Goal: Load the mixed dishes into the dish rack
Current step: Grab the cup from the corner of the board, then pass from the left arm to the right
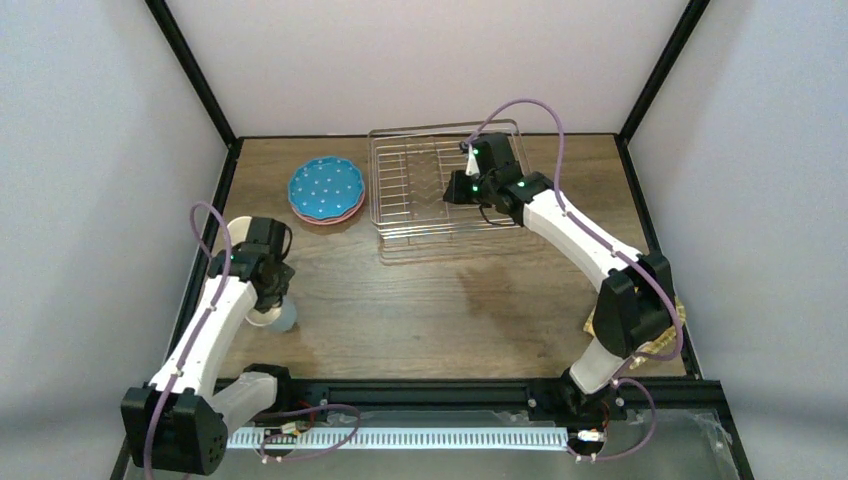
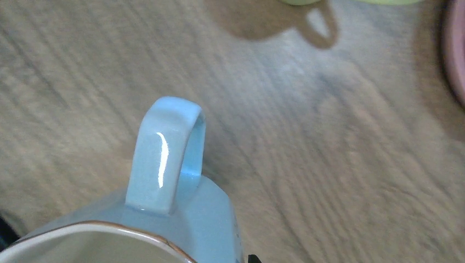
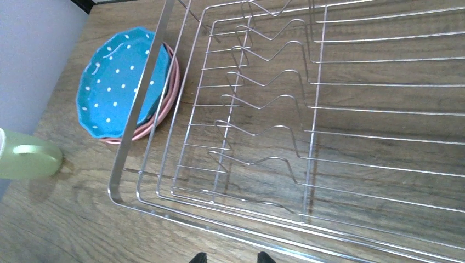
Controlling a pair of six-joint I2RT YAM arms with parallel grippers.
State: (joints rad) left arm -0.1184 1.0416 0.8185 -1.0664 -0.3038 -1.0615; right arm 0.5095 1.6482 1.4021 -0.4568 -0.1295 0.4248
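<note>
My left gripper (image 1: 268,296) is down at the table's left side, shut on the rim of a light blue mug (image 2: 197,219) whose handle points away from the wrist camera. One dark fingertip (image 2: 252,259) shows against the mug's outer wall; the other is hidden. From above the mug (image 1: 284,316) peeks out under the gripper. The silvery wire dish rack (image 1: 400,185) lies at the back middle with no dishes in the part I see. My right gripper (image 3: 231,258) hovers over the rack (image 3: 307,137), open and holding nothing. A blue dotted plate (image 1: 326,186) lies on a pink plate (image 3: 167,107) left of the rack.
A pale green mug (image 3: 27,156) stands left of the plates, by the left wall. A patterned yellow-and-white cloth (image 1: 668,338) lies at the right edge, partly under the right arm. Black frame posts line the table's back corners and sides.
</note>
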